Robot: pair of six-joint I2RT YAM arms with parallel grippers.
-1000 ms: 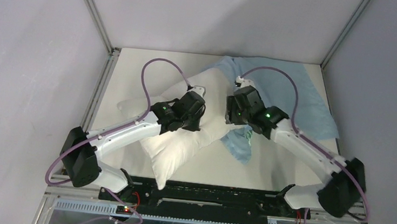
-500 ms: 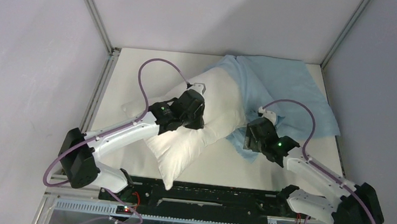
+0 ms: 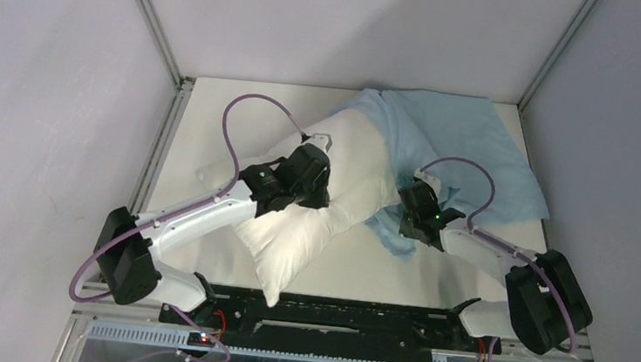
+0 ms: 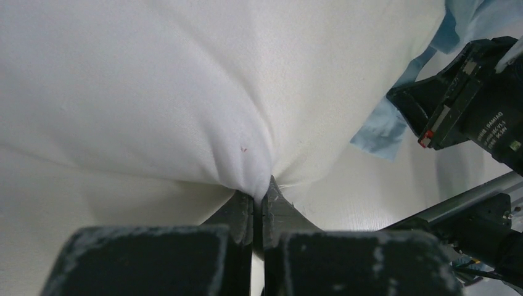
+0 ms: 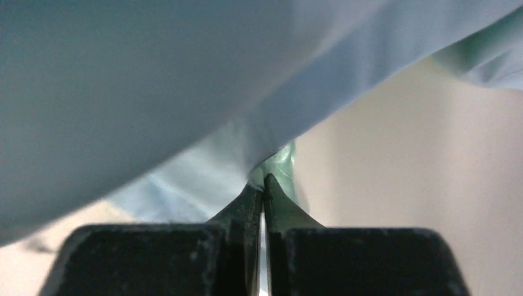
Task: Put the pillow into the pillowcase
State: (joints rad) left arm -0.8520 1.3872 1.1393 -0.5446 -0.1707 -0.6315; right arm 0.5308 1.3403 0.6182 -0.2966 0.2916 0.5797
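The white pillow (image 3: 349, 162) lies diagonally across the table, its far end against the light blue pillowcase (image 3: 469, 146). My left gripper (image 3: 314, 200) is shut on a pinch of the pillow's fabric (image 4: 185, 98), seen at the fingertips (image 4: 258, 192) in the left wrist view. My right gripper (image 3: 408, 217) is shut on the near edge of the pillowcase, where blue and sea-green cloth (image 5: 185, 92) bunch at its tips (image 5: 264, 179). The pillowcase spreads over the far right of the table. Its opening is hidden.
The white table (image 3: 216, 128) has metal frame posts at its back corners (image 3: 177, 77). The right arm's wrist (image 4: 469, 105) shows close by in the left wrist view. A black rail (image 3: 332, 309) runs along the near edge.
The right arm drew back from beside the left wrist, down and right to the pillowcase's near edge, then shifted slightly left. The pillow's far end now shows. The left arm barely moved.
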